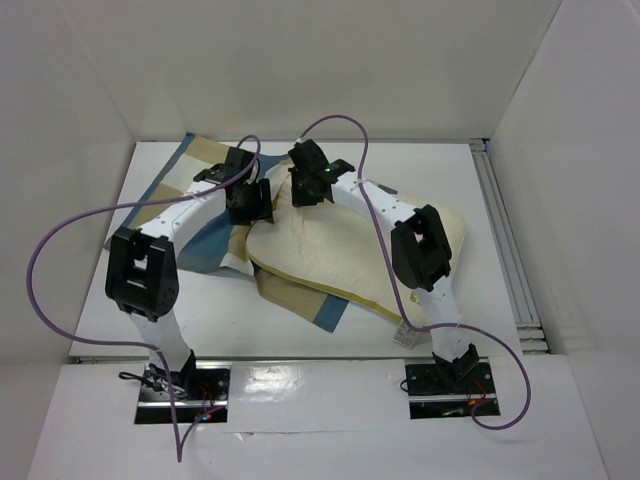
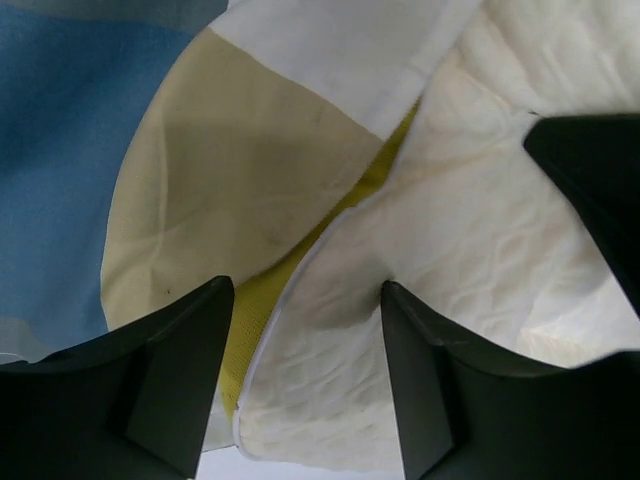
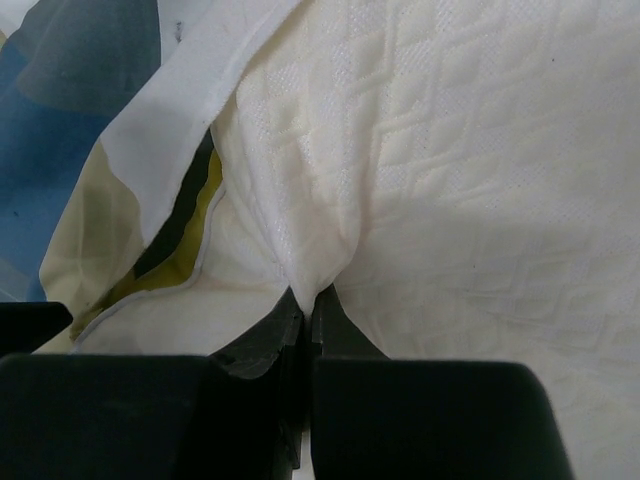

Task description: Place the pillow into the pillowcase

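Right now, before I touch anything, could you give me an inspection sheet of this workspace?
Surface: white table, glossy at the near edge.
Job's things: cream pillow lies partly over the checked pillowcase, mostly uncovered.
Clutter: nothing seen.
Grippers: left gripper open above the pillow's edge; right gripper shut, pinching pillow fabric.
Cables: purple cables loop over both arms.
Surroundings: white walls on three sides; metal rail at right.

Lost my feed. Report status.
Left gripper open over pillow edge. Right gripper shut on pillow. Pillow mostly outside pillowcase. No obstruction seen.
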Robot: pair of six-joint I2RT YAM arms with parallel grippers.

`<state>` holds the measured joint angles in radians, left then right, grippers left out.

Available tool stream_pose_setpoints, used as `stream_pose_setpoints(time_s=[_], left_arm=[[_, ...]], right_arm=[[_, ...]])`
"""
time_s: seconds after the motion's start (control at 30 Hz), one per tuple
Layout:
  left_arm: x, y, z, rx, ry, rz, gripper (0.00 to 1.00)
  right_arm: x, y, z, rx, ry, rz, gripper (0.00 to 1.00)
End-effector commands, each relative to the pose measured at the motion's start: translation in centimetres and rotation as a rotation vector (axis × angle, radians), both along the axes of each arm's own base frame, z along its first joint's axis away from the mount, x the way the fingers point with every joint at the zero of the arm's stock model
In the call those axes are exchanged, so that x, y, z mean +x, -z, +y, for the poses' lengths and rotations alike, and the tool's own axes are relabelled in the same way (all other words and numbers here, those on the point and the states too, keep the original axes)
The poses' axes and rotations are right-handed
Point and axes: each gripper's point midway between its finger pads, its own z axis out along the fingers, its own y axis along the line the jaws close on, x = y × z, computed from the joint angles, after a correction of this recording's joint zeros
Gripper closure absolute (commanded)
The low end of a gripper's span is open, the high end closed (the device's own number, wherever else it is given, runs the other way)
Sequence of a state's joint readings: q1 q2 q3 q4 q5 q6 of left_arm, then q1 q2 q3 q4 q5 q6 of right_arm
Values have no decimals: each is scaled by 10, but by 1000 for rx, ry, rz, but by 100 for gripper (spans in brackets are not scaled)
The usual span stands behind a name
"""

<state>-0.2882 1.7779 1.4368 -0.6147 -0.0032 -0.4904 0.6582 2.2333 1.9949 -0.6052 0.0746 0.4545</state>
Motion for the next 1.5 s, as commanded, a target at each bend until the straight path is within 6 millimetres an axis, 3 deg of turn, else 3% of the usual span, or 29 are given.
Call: stream_pose_setpoints(time_s=[0.0, 0.2, 0.37, 0.5, 0.63, 0.77, 1.17, 1.47], left_arm=[[16, -1, 6, 23, -67, -34, 29], [23, 12, 11, 43, -121, -33, 34], [26, 6, 17, -51, -172, -57, 41], [26, -5, 3, -207, -108, -56, 32], [28, -17, -6, -257, -75, -95, 15], [32, -23, -6, -284, -76, -106, 17], [44, -15, 1, -246, -130, -108, 19], [45, 18, 15, -151, -164, -46, 26]], right_arm=[[4, -33, 8, 68, -19, -58, 100], [3, -33, 9, 73, -25, -54, 100], [1, -36, 7, 67, -32, -56, 100], [-3, -32, 10, 60, -41, -47, 100], [-3, -32, 10, 60, -41, -47, 100], [-3, -32, 10, 60, -41, -47, 100], [-8, -33, 13, 61, -50, -47, 100], [-12, -37, 20, 72, -66, -50, 100]])
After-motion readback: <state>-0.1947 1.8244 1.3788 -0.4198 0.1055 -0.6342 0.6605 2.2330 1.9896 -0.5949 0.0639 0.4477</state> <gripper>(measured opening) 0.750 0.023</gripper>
